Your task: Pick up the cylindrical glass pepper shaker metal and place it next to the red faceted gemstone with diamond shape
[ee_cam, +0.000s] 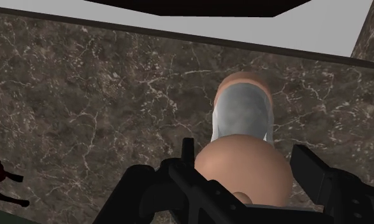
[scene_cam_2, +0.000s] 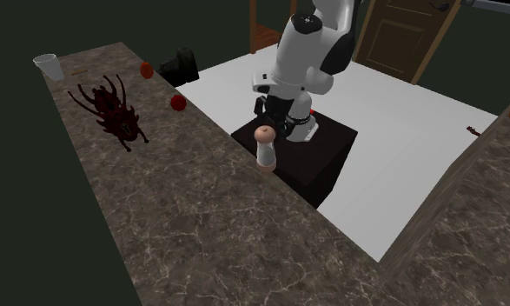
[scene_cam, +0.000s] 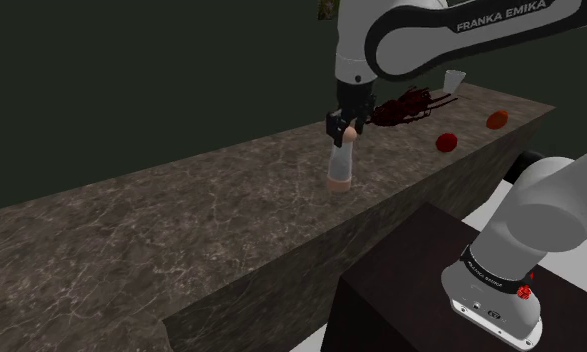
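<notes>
The pepper shaker (scene_cam: pixel 339 165) has a rounded tan cap, a pale glass body and a tan base. It stands on the dark marble counter (scene_cam: pixel 181 230), near the edge on the stand's side. My gripper (scene_cam: pixel 346 130) comes down from above and is open around the pepper shaker's cap. In the wrist view the gripper (ee_cam: pixel 244 167) has its fingers (ee_cam: pixel 187 159) open on both sides of the cap, and the shaker (ee_cam: pixel 243 118) body stands below them. The red faceted gemstone (scene_cam: pixel 446 141) lies further along the counter toward the shoulder view's right, apart from the shaker. It also shows as the gemstone (scene_cam_2: pixel 178 103) in the second exterior view.
A dark red, many-legged figure (scene_cam: pixel 411 105) sprawls on the counter beyond the gripper. An orange-red lump (scene_cam: pixel 497 120) and a white cup (scene_cam: pixel 453 80) sit near the counter's far end. The dark stand (scene_cam: pixel 421 280) is below the counter's near edge.
</notes>
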Controlling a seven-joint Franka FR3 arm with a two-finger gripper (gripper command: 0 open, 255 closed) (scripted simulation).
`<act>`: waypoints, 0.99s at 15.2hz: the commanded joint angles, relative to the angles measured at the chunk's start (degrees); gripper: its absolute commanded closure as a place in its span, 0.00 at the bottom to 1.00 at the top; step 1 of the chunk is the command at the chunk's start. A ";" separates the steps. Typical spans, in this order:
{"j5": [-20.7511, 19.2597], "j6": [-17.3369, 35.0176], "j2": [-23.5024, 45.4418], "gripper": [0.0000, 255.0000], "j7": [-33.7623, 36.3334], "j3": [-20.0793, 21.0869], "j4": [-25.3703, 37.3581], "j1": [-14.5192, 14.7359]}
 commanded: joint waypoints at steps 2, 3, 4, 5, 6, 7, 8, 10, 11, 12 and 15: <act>0.02 -2.30 -0.31 1.00 -0.51 -0.26 2.03 -0.07; 0.03 -3.07 -0.40 1.00 -0.65 -0.33 2.72 -0.08; 0.04 -3.84 -0.47 1.00 -0.79 -0.39 3.43 -0.10; 0.05 -4.60 -0.53 1.00 -0.93 -0.45 4.14 -0.11; 0.05 -5.36 -0.58 1.00 -1.06 -0.51 4.87 -0.13; 0.05 -6.12 -0.61 1.00 -1.19 -0.56 5.61 -0.16; 0.04 -6.88 -0.64 1.00 -1.32 -0.61 6.36 -0.18; 0.03 -8.39 -0.64 1.00 -1.56 -0.71 7.88 -0.23; 0.01 -9.14 -0.62 1.00 -1.68 -0.75 8.66 -0.26; 0.00 -9.89 -0.59 1.00 -1.80 -0.80 9.45 -0.30; -0.07 -12.13 -0.42 1.00 -2.13 -0.90 11.89 -0.40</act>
